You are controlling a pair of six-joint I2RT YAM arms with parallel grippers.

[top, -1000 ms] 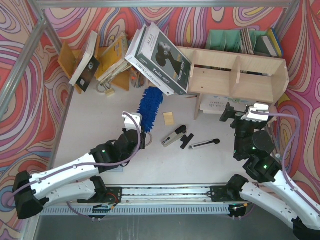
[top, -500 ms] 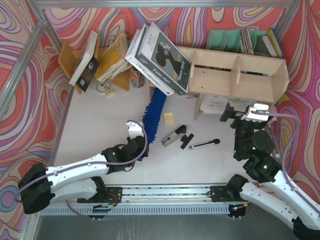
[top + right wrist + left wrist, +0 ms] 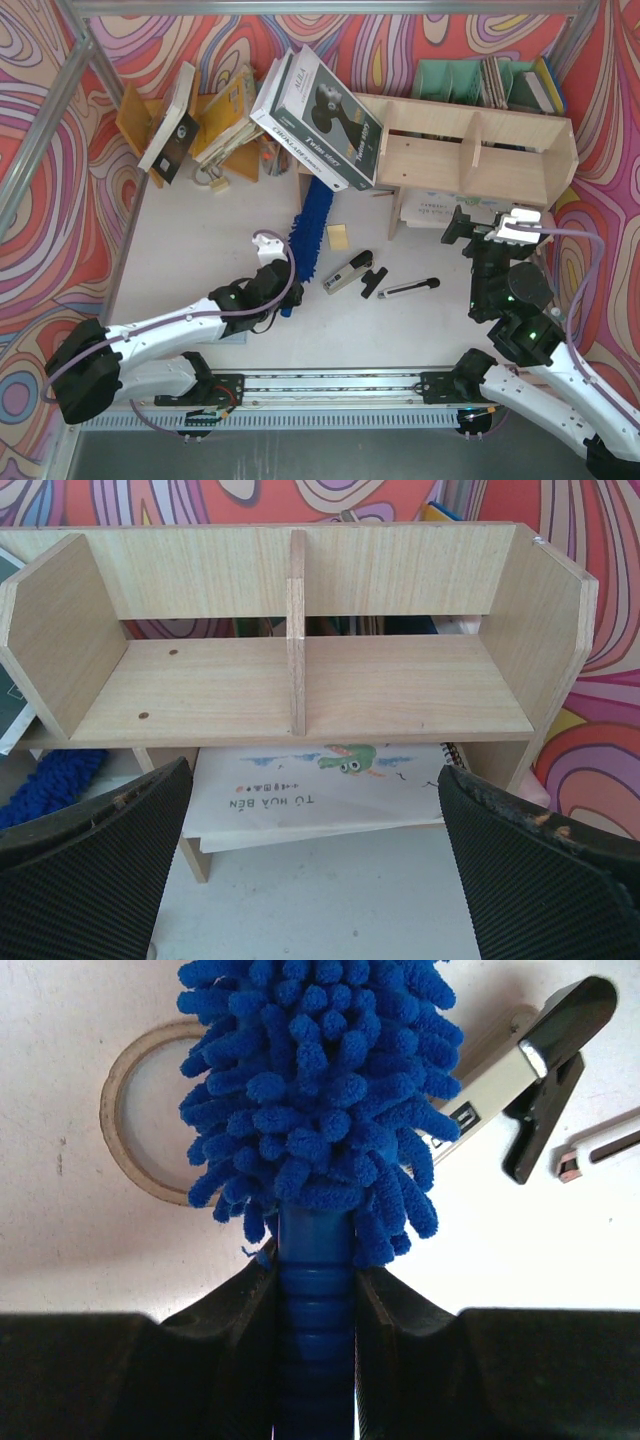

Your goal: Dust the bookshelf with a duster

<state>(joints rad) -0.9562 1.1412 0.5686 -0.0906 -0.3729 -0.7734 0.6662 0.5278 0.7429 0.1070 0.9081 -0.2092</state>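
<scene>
The fluffy bright-blue duster [image 3: 306, 235] is held above the table, its head reaching toward the pale plywood bookshelf [image 3: 480, 150]. My left gripper [image 3: 283, 290] is shut on its ribbed blue handle [image 3: 315, 1320]; in the left wrist view the head [image 3: 315, 1090] fills the upper middle. My right gripper [image 3: 480, 228] is open and empty, just in front of the bookshelf. In the right wrist view the bookshelf [image 3: 300, 660] shows two bare upper compartments, and the duster's tip [image 3: 50, 780] peeks in at left.
A large boxed book [image 3: 318, 118] leans on the bookshelf's left end. A spiral notebook [image 3: 330, 785] lies under the shelf. A stapler [image 3: 348, 272], a thin rod with black clip [image 3: 405, 288], a tape ring [image 3: 140, 1110] and a sticky-note pad [image 3: 338, 237] lie on the table. Tilted books [image 3: 200, 115] stand at back left.
My left gripper has swung the duster's handle right and toward the arms, and the head now looks narrower and points more steeply at the shelf. The right arm has barely moved.
</scene>
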